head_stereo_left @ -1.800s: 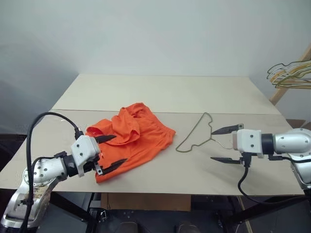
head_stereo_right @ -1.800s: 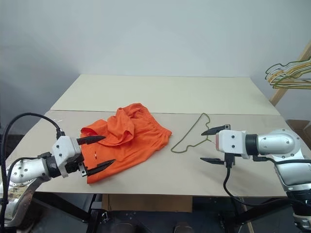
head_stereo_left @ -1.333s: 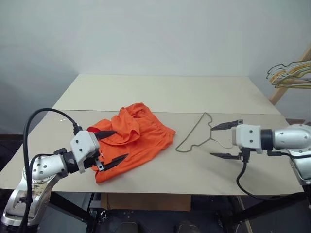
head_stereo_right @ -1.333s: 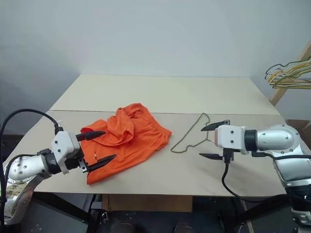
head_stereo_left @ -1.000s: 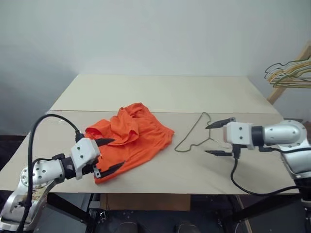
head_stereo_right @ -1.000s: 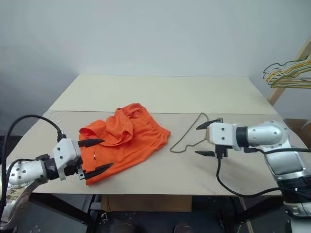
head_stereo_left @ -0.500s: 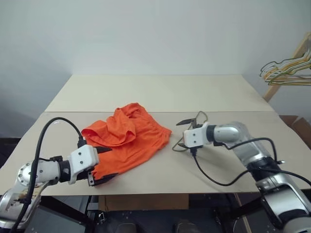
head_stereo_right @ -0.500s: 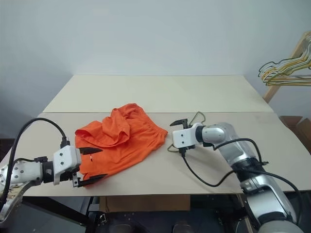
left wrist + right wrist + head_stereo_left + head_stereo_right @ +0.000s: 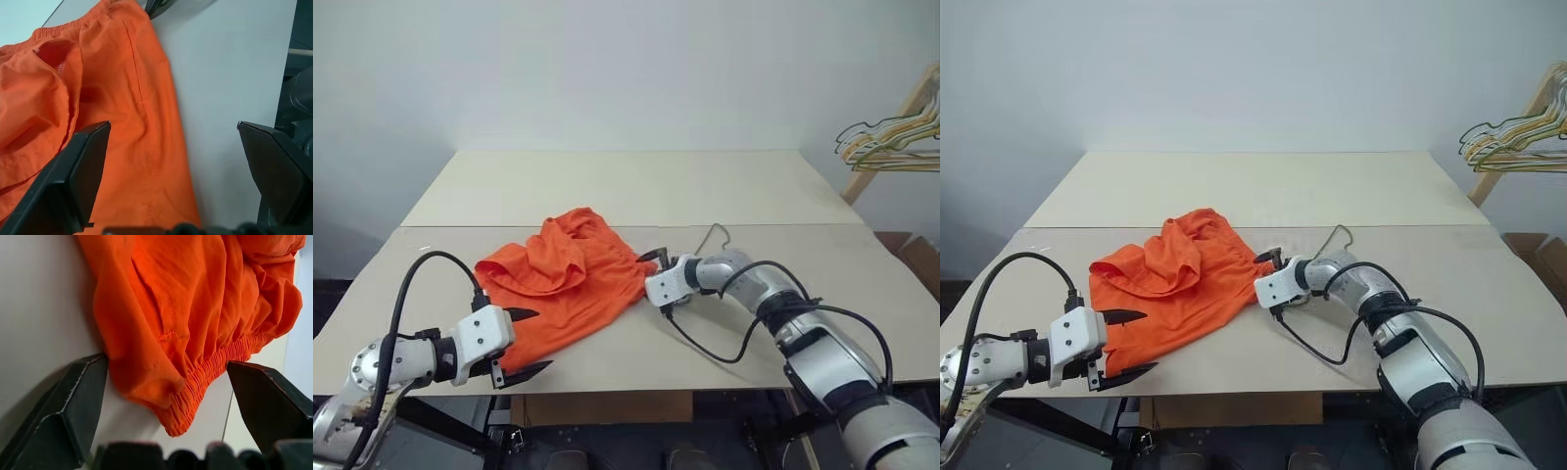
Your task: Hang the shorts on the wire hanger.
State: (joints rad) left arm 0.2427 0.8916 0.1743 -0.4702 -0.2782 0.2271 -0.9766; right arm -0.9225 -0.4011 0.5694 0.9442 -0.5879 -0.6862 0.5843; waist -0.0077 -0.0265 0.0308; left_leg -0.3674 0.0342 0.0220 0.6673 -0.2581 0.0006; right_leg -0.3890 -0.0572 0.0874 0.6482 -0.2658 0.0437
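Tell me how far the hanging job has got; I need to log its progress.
Nothing looks done yet: the shorts lie crumpled on the table, and the wire hanger lies flat beside them. In hand: the open right gripper brackets the shorts' waistband corner, gripping nothing; the open left gripper sits at their near edge. Left: gripping the shorts, picking up the hanger and hanging them.

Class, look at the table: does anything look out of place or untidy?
Yes: the shorts lie crumpled in a heap, one part folded over, not spread flat. The wire hanger lies flat beside them, bare.
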